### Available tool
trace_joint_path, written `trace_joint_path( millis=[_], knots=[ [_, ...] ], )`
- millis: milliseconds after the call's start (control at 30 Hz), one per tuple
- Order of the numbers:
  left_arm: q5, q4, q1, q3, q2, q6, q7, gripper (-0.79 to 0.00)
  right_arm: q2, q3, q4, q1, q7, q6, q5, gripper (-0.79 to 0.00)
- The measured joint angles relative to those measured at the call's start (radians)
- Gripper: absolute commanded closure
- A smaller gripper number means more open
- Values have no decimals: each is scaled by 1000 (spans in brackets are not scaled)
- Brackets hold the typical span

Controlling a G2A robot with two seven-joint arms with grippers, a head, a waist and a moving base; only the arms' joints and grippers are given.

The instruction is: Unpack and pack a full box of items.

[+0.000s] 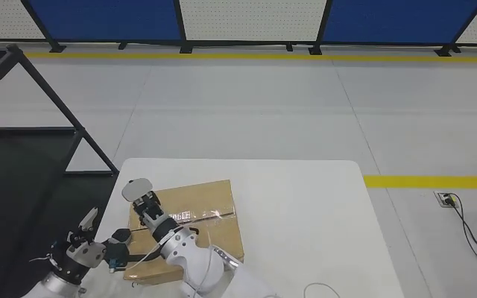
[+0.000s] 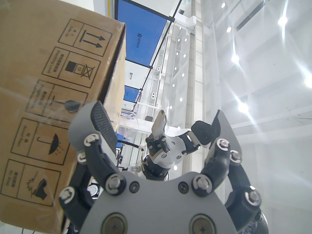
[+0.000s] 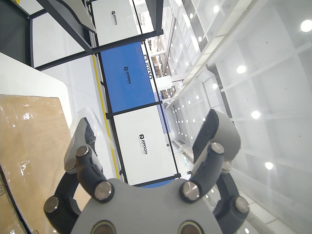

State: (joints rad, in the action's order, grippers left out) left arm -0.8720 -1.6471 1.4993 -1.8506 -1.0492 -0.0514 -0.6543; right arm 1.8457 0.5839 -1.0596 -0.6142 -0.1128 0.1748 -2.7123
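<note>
A closed cardboard box (image 1: 195, 223), sealed with clear tape, lies on the left part of the white table (image 1: 313, 223). My right gripper (image 1: 141, 195) stands open over the box's far left corner, with nothing between its fingers. In the right wrist view the gripper (image 3: 148, 120) has the taped box top (image 3: 29, 142) just beside one finger. My left gripper (image 1: 103, 237) is open off the box's left side, past the table's left edge. In the left wrist view it (image 2: 158, 113) points upward beside the box's printed side (image 2: 48, 98), with the right gripper (image 2: 168, 149) beyond.
A black metal frame (image 1: 45, 97) stands on the floor left of the table. Blue and white partition panels (image 1: 253, 18) close the far side of the room. A thin cable (image 1: 320, 287) lies near the table's front edge.
</note>
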Motion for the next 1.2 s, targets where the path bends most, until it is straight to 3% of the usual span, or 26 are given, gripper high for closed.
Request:
trace_joint_path(
  millis=[333, 567, 767, 1033, 1200],
  knots=[
    [-11, -3, 20, -12, -4, 12, -2, -785, 37, -15, 42, 30, -6, -13, -33, -785],
    [-17, -4, 28, -19, -6, 16, -5, -785, 42, 30, 21, 12, 17, 61, -6, -785],
    [-15, -21, 37, -30, -6, 20, -15, -785, 17, 118, -87, -63, 79, 92, 41, -785],
    [-86, -62, 78, -102, -8, 31, -55, -785, -41, 300, -374, -258, 221, 95, 143, -785],
    [-87, -77, 73, -117, -8, 17, -17, -785, -69, 392, -532, -376, 298, 65, 202, -785]
  ],
)
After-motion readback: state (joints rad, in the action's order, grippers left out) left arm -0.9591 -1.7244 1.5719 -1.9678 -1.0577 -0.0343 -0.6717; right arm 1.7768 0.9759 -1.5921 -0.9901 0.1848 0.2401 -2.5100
